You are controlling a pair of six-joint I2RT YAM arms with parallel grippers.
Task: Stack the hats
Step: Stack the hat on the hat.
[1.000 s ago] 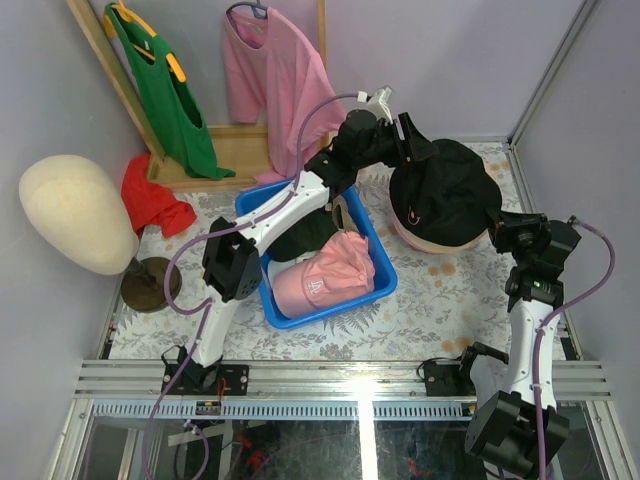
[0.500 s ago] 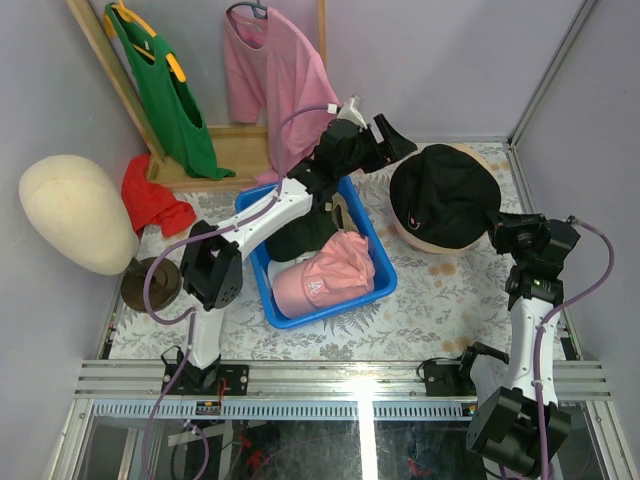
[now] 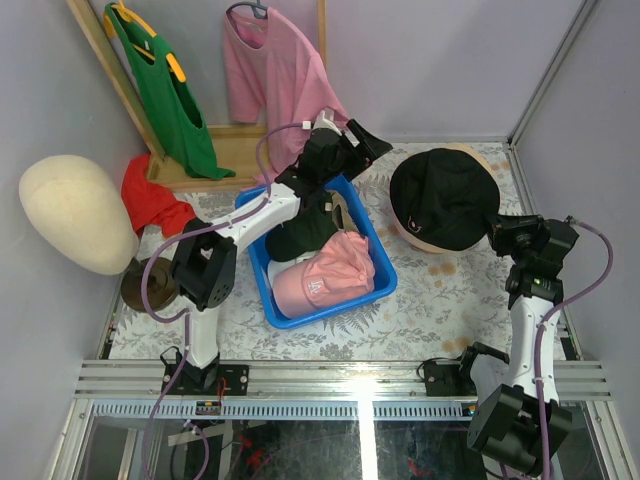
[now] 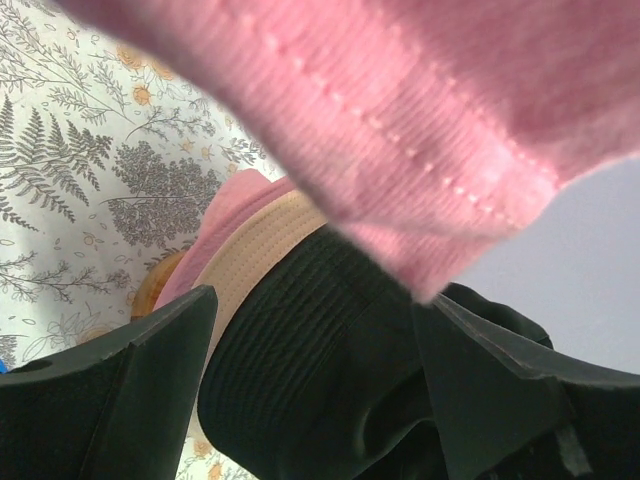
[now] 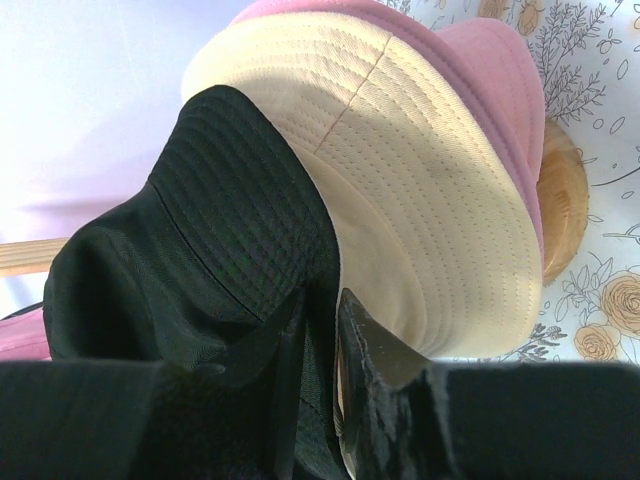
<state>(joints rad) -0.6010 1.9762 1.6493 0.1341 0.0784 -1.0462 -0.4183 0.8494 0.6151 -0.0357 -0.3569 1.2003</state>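
Note:
A black bucket hat [image 3: 445,198] tops a stack at the back right, over a tan hat [image 5: 420,200] and a pink hat [image 5: 490,60]. My right gripper [image 3: 497,232] is shut on the black hat's near brim; the fabric [image 5: 200,250] runs between its fingers [image 5: 372,345]. My left gripper [image 3: 365,140] hangs open just left of the stack, nothing between its fingers [image 4: 110,400]; the black hat [image 4: 330,360] lies beyond them. A pink cap [image 3: 322,275] and a dark cap [image 3: 298,238] lie in the blue bin [image 3: 385,275].
The pink T-shirt [image 3: 275,80] hangs right behind the left gripper, its hem [image 4: 400,100] filling the left wrist view's top. A green T-shirt [image 3: 165,95], wooden rack [image 3: 225,145], red cloth [image 3: 155,205] and cream mannequin head [image 3: 75,212] stand at the left.
My left gripper opened, let go of the black hat and drew back left toward the pink shirt. The black hat settled on the stack. The right arm stayed put.

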